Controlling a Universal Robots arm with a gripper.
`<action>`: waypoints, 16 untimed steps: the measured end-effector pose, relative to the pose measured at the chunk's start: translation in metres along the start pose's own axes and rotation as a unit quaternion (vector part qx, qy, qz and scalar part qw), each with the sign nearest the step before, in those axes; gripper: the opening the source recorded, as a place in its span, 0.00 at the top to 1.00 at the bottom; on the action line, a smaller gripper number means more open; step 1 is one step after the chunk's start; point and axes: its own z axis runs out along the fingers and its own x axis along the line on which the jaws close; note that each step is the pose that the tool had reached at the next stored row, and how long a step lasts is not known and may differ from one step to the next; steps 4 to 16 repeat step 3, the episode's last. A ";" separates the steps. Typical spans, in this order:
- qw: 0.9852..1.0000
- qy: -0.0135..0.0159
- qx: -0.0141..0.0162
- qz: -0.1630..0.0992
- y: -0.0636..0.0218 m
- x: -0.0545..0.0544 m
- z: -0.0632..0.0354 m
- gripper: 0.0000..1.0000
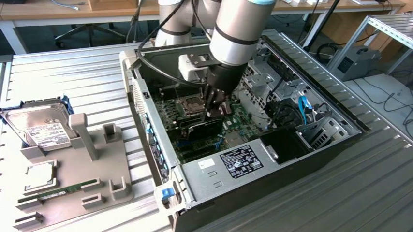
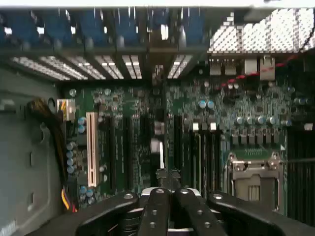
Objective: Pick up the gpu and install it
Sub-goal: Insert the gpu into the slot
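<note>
While the arm reaches down into the open computer case [image 1: 303,145], the gripper [image 1: 215,107] is closed on the top edge of the gpu [image 1: 205,128], which stands upright over the motherboard [image 1: 240,121] near the case's middle. The installing step seems in hand. In the wrist view the closed fingers [image 2: 156,211] point at the dark slots [image 2: 177,142]. The next move calls for exact alignment with one slot and straight pressure.

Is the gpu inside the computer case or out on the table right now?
Inside. The gpu stands on edge over the motherboard within the open case, with the shut gripper on its top edge.
</note>
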 end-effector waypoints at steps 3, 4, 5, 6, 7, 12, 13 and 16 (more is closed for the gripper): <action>1.000 0.000 -0.001 0.000 -0.0078 0.000 -0.0077 0.89; 1.000 0.000 -0.001 0.000 -0.0078 0.000 -0.0077 0.89; 1.000 0.000 -0.001 0.000 -0.0078 0.000 -0.0077 0.89; 1.000 0.000 -0.001 0.000 -0.0078 0.000 -0.0077 0.89; 1.000 0.000 -0.001 0.000 -0.0078 0.000 -0.0077 0.89; 1.000 0.000 -0.001 0.000 -0.0078 0.000 -0.0077 0.89; 1.000 0.000 -0.001 0.000 -0.0078 0.000 -0.0077 0.89; 1.000 0.000 -0.001 0.000 -0.0078 0.000 -0.0077 0.89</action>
